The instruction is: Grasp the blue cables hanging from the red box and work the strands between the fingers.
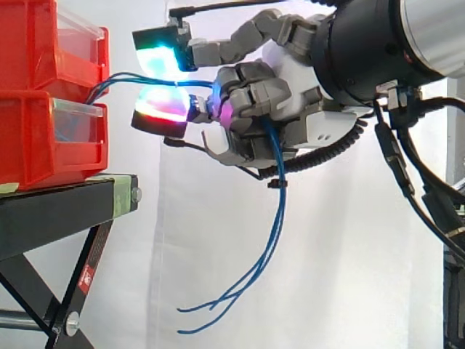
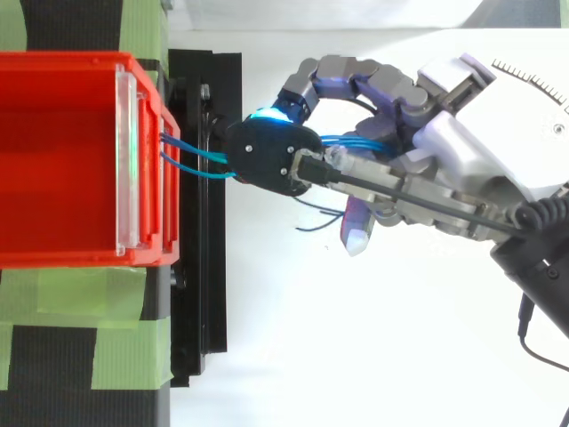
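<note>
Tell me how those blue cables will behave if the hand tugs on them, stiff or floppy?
Probably floppy: below the hand the blue cables droop in loose curves. Likely light, as thin strands. Towards the red box they span with little slack, so a tug might load the box.

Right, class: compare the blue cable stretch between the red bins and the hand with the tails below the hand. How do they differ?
Pose: the bin-side stretch runs roughly level from the red bins to the hand; the tails hang down. Spread: the stretch's strands lie close; the tails' ends fan apart. Both are the same blue cables, gripped by the hand.
</note>
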Available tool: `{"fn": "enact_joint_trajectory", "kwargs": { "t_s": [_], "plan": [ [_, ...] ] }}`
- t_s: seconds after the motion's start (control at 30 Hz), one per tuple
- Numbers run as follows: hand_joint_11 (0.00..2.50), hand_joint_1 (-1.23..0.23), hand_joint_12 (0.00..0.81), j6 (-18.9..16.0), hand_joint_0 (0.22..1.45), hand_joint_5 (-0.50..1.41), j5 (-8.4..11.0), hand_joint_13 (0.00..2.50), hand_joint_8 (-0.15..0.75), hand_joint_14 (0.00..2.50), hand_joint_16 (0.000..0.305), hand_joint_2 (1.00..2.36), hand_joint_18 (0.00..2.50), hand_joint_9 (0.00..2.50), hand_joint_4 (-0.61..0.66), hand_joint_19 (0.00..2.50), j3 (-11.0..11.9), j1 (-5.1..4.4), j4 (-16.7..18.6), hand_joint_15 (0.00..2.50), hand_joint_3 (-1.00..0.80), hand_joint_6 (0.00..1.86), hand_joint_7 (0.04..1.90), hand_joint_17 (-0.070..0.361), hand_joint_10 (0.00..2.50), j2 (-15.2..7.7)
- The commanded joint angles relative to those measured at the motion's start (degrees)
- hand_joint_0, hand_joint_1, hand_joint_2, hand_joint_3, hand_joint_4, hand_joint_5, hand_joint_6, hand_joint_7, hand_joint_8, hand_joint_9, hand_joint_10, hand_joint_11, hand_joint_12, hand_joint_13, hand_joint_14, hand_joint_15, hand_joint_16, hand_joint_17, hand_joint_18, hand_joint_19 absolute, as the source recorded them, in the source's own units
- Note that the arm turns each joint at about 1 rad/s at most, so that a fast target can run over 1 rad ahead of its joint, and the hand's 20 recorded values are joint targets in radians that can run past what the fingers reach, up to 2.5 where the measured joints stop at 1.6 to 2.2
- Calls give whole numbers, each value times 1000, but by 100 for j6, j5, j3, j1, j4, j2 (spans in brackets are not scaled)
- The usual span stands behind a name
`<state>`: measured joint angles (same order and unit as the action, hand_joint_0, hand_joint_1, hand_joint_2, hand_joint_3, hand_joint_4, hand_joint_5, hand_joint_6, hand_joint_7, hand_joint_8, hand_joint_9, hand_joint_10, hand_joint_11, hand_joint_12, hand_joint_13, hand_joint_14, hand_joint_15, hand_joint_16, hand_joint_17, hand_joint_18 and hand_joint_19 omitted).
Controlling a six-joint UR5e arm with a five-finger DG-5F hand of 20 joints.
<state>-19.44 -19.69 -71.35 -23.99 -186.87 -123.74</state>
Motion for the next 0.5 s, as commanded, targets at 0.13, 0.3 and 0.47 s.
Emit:
{"fn": "enact_joint_trajectory", "kwargs": {
  "t_s": [0.13, 0.3, 0.47],
  "plan": [
    [2500, -657, 623, -7, 881, 81, 0, 1986, 524, 2500, 246, 1027, 2500, 1955, 202, 585, 51, -9, -104, 1614, -72, 797, 1142, 185, 2500, -1],
    [2500, -616, 623, -16, 886, 127, 0, 1986, 524, 2500, 246, 1018, 2500, 1955, 192, 585, 60, -9, -113, 1614, 24, 789, 1127, 185, 2500, -1],
    [2500, -546, 623, -16, 934, 245, 0, 1986, 524, 2500, 246, 1006, 2500, 1955, 185, 585, 69, -9, -113, 1614, 38, 583, 1210, 185, 2500, -1]
  ]
}}
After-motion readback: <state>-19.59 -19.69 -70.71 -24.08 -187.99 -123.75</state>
